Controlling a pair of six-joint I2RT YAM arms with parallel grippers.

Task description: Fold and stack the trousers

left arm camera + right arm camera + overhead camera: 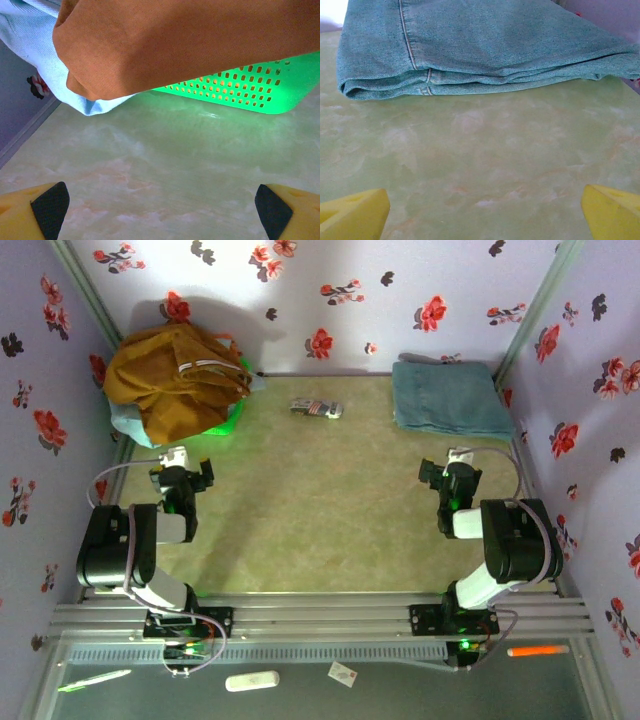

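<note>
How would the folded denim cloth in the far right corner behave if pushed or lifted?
The folded denim cloth would probably sag if lifted by one edge: it is soft, layered fabric. Pushed at its near fold, it likely slides whole on the smooth table, though upper layers might shift.

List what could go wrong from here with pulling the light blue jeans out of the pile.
1. The light blue jeans lie under the mustard garment, so the open left gripper may pinch the mustard cloth instead, or drag both out.
2. The green basket under the pile may slide or tip with the pull.
3. The small packet on the table could end up beneath the spread cloth.
</note>
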